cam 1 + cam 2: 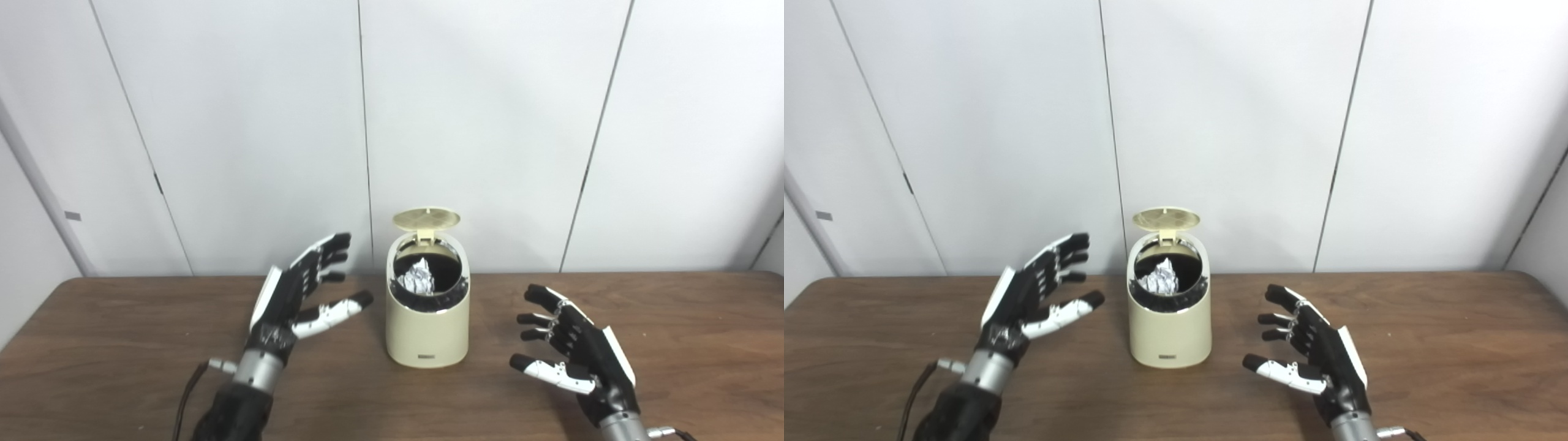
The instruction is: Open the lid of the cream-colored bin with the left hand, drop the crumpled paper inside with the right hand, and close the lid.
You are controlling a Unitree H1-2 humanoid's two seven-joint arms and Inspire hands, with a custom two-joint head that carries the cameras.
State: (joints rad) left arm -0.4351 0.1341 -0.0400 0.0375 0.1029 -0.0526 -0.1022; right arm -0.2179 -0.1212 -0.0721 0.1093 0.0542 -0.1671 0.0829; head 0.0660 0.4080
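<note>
The cream-colored bin (427, 331) stands on the middle of the wooden table (122, 343). Its round lid (426, 218) is tipped up at the back, so the mouth is uncovered. A crumpled white paper (418, 275) lies inside against the dark liner. My left hand (300, 294) hovers open to the left of the bin, fingers spread, thumb pointing toward the bin wall without touching it. On the bin's right, lower and nearer to me, my right hand (569, 349) is open and holds nothing.
Behind the table is a white panelled wall (490, 122). The table's far edge runs just behind the bin. Bare wood lies on both sides of the hands.
</note>
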